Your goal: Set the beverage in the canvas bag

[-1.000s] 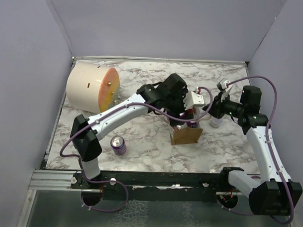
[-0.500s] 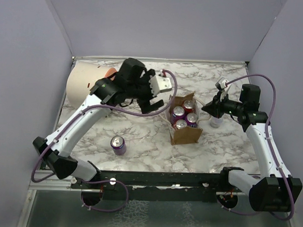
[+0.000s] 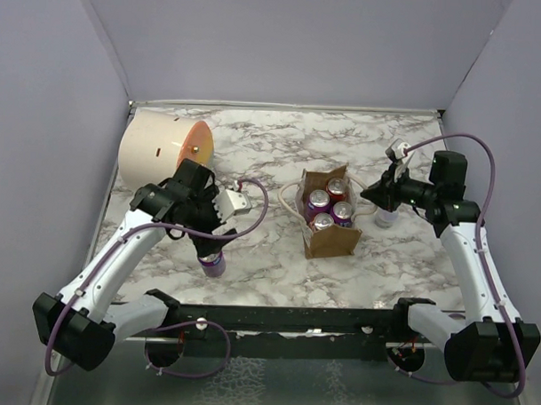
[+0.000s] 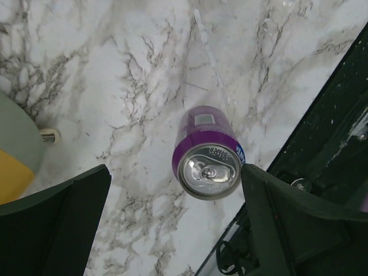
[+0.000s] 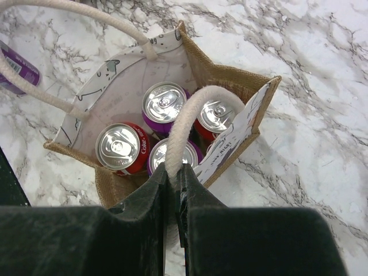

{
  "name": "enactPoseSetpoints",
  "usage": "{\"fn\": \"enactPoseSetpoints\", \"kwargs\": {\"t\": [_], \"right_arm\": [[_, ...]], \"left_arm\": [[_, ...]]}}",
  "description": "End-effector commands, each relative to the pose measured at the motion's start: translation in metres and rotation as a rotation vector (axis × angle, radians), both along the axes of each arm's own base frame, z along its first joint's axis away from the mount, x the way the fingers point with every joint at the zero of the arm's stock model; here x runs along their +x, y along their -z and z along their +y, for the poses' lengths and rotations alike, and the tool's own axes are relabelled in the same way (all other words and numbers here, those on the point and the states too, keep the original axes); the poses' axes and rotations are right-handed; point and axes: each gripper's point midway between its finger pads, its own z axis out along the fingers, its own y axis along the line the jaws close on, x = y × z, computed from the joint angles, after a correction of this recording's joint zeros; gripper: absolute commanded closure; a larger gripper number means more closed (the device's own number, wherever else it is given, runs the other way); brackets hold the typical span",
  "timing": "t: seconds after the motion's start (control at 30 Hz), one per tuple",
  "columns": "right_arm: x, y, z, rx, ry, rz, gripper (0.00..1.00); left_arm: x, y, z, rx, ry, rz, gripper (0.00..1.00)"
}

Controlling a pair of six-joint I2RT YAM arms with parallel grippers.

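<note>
Beverage can (image 4: 208,152): purple, with a silver top and the tab unopened. It stands upright on the marble desk (image 3: 268,273) at the near left, near and right of the cream cylinder (image 3: 161,150), which lies on its side with its orange face turned right. The can is well apart from the bag and outside it.
Left claw (image 4: 175,172): open wide and hanging straight above the can. One dark finger (image 4: 57,221) is on each side of the can, and neither touches it.
Canvas bag (image 3: 331,243): a small brown tote standing upright near the middle of the desk, right of the loose can, with its mouth open.
Bag contents: four cans (image 5: 121,146) stand upright and packed together, two red and two purple. One red can reads Coke.
Rope handles: the left white loop (image 5: 69,11) arches free out from the bag's left side. The right loop (image 5: 190,121) rises from the rim into the right claw.
Right claw (image 5: 172,178): closed, pinching the right loop between its fingers just above the bag's right rim.
Right of the bag: a pale object sits under the right arm, too hidden to name.
</note>
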Motion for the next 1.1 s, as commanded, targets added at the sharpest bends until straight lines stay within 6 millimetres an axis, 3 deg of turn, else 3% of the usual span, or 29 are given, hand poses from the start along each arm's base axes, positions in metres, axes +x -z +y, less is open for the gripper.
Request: {"fn": "enactPoseSetpoints", "kwargs": {"t": [0.0,0.27,0.57,0.87,1.07], "right_arm": [[-0.006,-0.012,0.002,0.013,-0.013,-0.033,0.99],[-0.011,-0.019,0.004,0.027,-0.019,-0.046,0.99],[-0.013,-0.018,0.004,0.025,-0.014,-0.042,0.99],[-0.013,-0.015,0.003,0.018,-0.011,-0.044,0.99],[-0.011,-0.011,0.002,0.006,-0.013,-0.043,0.97]], "left_arm": [[-0.030,0.025,0.026,0.086,-0.037,0.084,0.01],[-0.038,0.047,0.036,0.143,-0.050,0.135,0.01],[-0.035,0.067,0.024,0.110,-0.010,0.171,0.04],[-0.031,0.078,0.014,0.090,0.019,0.209,0.29],[-0.022,0.051,0.005,0.035,0.045,0.141,0.61]]}}
